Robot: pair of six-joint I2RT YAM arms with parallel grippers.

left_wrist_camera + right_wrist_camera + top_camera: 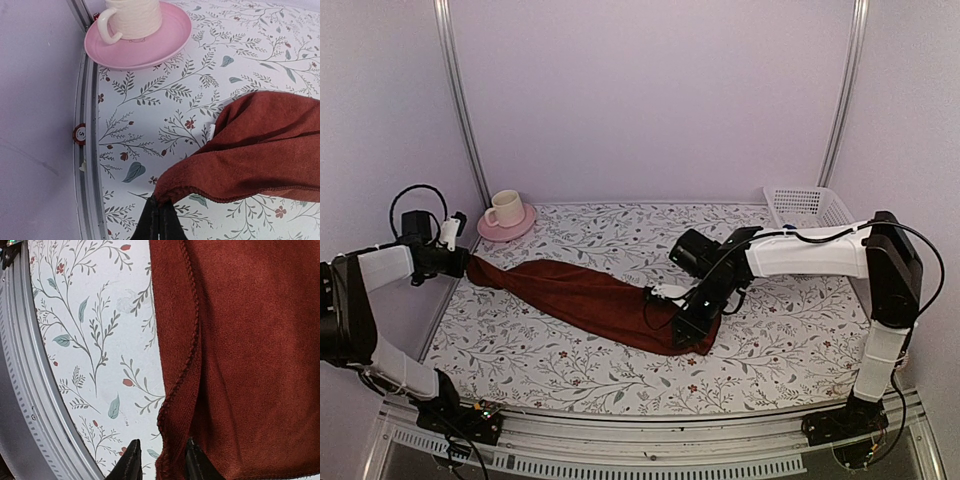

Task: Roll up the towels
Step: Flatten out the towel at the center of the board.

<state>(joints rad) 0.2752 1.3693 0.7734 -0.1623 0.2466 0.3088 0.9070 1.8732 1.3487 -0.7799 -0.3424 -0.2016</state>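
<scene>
The dark maroon towel (590, 295) lies bunched in a long band across the floral table cover, from far left to centre front. My left gripper (463, 263) is shut on its left corner, seen pinched between the closed black fingertips in the left wrist view (160, 205), with the towel (260, 145) drooping to the right. My right gripper (688, 330) is at the towel's right end. In the right wrist view it (161, 460) is open, jaws astride the hemmed edge of the towel (250, 340), with bare table showing beside the left finger (131, 462). The light-blue towel is out of view.
A cream cup (504, 210) on a pink saucer (520, 226) stands at the back left, close to my left gripper; the saucer (150, 50) also shows in the left wrist view. A white basket (807, 206) sits at the back right. A metal rail (85, 150) borders the table.
</scene>
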